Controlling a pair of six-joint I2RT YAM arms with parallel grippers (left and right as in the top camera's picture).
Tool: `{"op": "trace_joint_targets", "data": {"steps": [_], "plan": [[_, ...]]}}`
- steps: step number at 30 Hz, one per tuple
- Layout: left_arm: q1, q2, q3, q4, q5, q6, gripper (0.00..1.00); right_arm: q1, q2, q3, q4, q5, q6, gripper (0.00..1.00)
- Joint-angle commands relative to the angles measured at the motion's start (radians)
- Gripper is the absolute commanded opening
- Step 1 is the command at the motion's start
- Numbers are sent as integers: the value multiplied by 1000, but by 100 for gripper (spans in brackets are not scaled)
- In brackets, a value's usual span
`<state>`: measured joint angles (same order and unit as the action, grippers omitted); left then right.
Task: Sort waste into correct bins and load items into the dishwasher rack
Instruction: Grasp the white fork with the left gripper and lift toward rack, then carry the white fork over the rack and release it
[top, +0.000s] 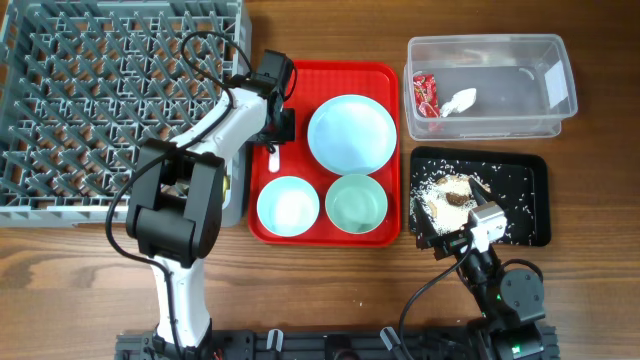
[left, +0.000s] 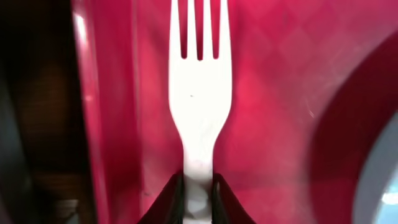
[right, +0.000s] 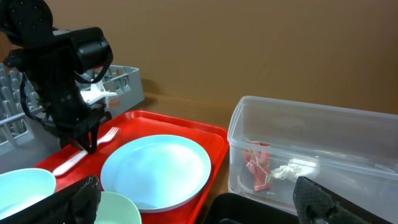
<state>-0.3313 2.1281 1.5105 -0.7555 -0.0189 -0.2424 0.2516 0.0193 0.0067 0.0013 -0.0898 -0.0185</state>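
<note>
My left gripper (top: 272, 135) is shut on the handle of the white plastic fork (left: 199, 106), which lies at the left edge of the red tray (top: 385, 75). The grip shows close up in the left wrist view (left: 199, 190). On the tray are a pale blue plate (top: 351, 133) and two bowls, one pale blue and one pale green. The clear tub (top: 560, 70) holds the red wrapper (top: 426, 93) and the white napkin (top: 460, 100). The black tray (top: 530, 200) holds food scraps (top: 447, 193). My right gripper (top: 450, 232) is open and empty over the black tray's near left corner. The spoon and yellow cup do not show.
The grey dishwasher rack (top: 90, 90) fills the back left, with the left arm reaching across its right edge. In the right wrist view the plate (right: 155, 168) lies ahead, the clear tub (right: 323, 134) to the right, and the rack (right: 121, 78) far left. Bare wood lies in front.
</note>
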Motion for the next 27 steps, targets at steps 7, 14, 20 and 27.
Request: {"op": "trace_joint_targets", "data": {"steps": [7, 14, 20, 27], "plan": [[2, -152, 22, -35, 127, -2, 4, -5, -14, -2, 6, -15, 21, 100], [34, -349, 21, -116, -58, 3, 4, -5, -14, -2, 6, -15, 21, 100], [70, -384, 14, -158, -256, 113, 7, -5, -14, -2, 6, -15, 21, 100], [121, -322, -73, -90, -262, 108, 17, -5, -14, -2, 6, -16, 21, 100]]}}
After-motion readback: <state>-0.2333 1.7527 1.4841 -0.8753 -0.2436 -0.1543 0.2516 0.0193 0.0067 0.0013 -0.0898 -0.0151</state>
